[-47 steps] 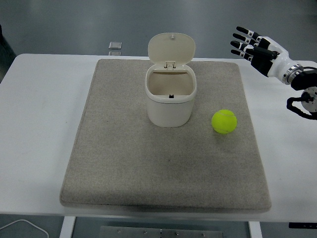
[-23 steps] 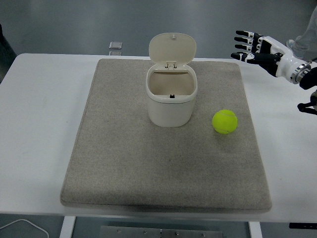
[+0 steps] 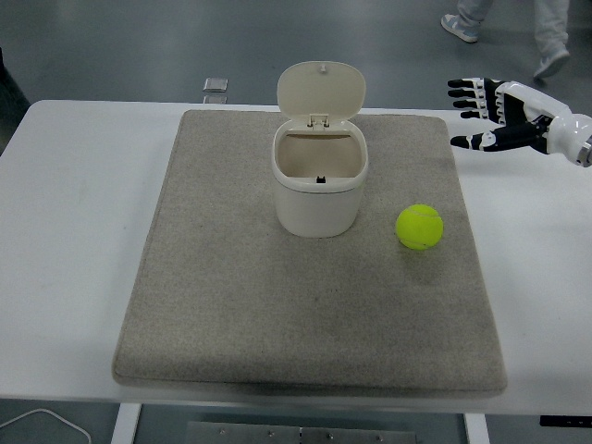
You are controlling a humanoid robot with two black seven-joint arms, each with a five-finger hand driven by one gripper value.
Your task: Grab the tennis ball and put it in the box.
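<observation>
The round yellow-green tennis ball [image 3: 420,227] is sitting on the grey felt mat [image 3: 231,305] — just right of the open white plastic box [image 3: 318,190]. The right hand [image 3: 504,116] is hovering high, fingers spread wide — holding nothing.

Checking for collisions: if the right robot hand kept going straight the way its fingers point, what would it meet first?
The right robot hand points leftward toward the bin's raised lid, probably first; depth is unclear, it may pass free. The tennis ball lies nearer, off that line.

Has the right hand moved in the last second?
Yes. The right hand, fingers spread, has drifted right, away from the box, toward the picture's edge; the tennis ball is untouched.
</observation>
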